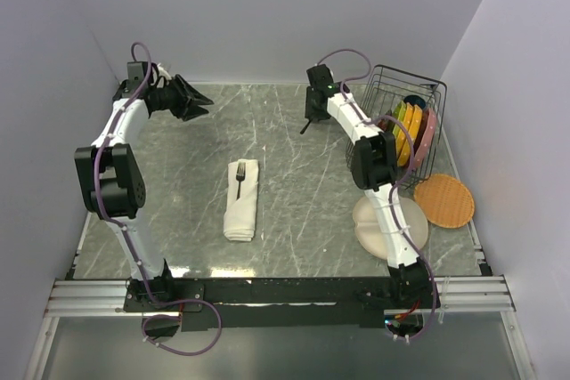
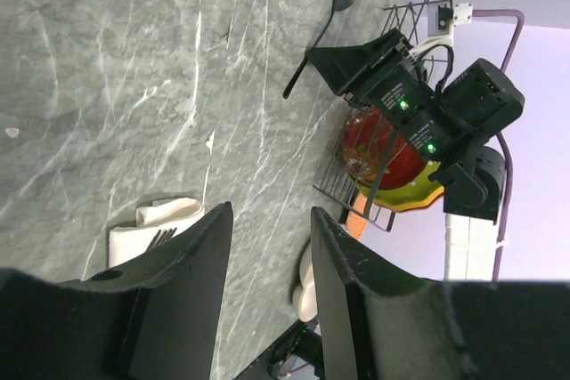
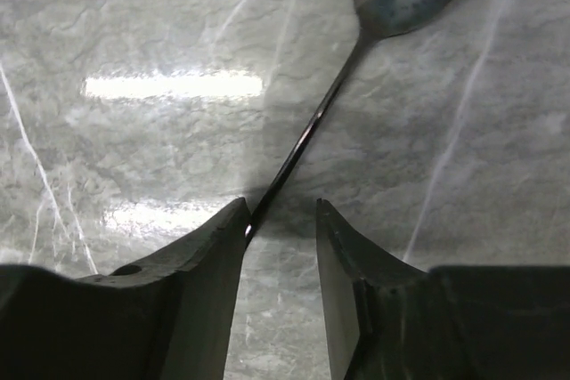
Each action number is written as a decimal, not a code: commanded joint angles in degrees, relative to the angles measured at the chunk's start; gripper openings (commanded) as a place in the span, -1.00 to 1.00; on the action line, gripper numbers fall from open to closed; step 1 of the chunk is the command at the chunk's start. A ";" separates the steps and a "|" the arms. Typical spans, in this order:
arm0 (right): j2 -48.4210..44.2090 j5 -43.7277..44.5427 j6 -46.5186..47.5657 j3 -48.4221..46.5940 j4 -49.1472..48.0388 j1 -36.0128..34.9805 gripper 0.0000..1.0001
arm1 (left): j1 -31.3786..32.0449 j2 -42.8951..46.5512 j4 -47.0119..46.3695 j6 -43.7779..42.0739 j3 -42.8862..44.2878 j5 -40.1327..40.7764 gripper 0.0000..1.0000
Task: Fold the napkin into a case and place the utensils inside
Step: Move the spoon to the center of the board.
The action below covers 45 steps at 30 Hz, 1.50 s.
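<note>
Lying mid-table: the folded napkin case [image 1: 241,211], fork [image 1: 240,180] at its far end.
Right gripper [image 3: 280,211]: my nearer arm; jaws partly apart around the handle's middle, one finger touching it, nothing clamped.
Left gripper [image 2: 269,215]: parted, empty, far-left.
Spoon [image 3: 333,86]: beyond the case, handle pointing into my fingers, bowl farthest.

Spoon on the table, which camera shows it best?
The right wrist view: the spoon fills the frame from bowl to handle, its end hidden behind the open right pincer. The left wrist view shows it whole but small and far off. The top view gives only a thin dark sliver.
</note>
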State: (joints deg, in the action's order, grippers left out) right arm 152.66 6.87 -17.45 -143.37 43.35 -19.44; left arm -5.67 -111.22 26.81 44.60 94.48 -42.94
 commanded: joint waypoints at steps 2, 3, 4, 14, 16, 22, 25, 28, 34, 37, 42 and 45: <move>0.89 1.82 6.63 -0.95 1.03 -3.40 -0.06 | -1.27 4.25 1.75 -0.74 0.97 -2.24 -0.08; 0.80 1.91 7.08 -0.77 1.03 -3.50 -0.07 | -1.53 4.69 1.58 -0.83 0.80 -2.41 -0.08; 0.88 1.74 7.52 -0.94 1.12 -3.50 -0.09 | -1.71 4.78 1.76 -0.92 0.54 -2.50 -0.08; 0.88 -6.69 7.44 0.29 8.40 -3.41 -0.49 | -3.29 6.63 2.11 -0.30 -1.05 -3.47 -0.09; 0.45 -9.32 8.92 1.07 9.99 -4.11 -0.62 | -3.38 6.98 2.11 -0.48 -1.40 -3.56 -0.09; -2.19 -13.99 14.11 5.03 16.32 -7.18 -1.00 | -3.38 8.30 2.72 -1.44 -2.54 -3.82 -0.09; -3.86 -13.99 13.24 7.49 19.92 -7.36 -1.00 | -3.29 9.09 3.43 -2.50 -3.24 -3.73 -0.09; -6.57 -13.55 12.62 10.99 21.69 -7.36 -1.00 | -3.29 10.40 4.04 -3.90 -4.73 -3.56 -0.09; -16.42 -16.98 12.71 25.06 20.28 -9.38 -0.29 | -3.29 13.57 4.48 -6.45 -8.60 -3.12 -0.09; -16.61 -16.11 12.27 21.06 19.75 -10.00 -0.04 | -3.38 15.41 4.31 -7.42 -10.01 -2.68 -0.09; -11.87 -11.28 15.78 9.26 22.12 -9.83 -0.08 | -3.29 17.44 4.30 -8.82 -11.77 -1.80 -0.09; -11.51 -11.79 16.92 8.98 21.78 -9.65 -0.13 | -3.29 18.84 3.69 -9.35 -12.82 -0.92 -0.08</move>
State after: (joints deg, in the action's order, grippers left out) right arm 140.99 -6.76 -2.87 -131.33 63.86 -29.52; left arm -8.86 -96.53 31.18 36.99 82.48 -44.82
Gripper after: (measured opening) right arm 0.452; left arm 0.457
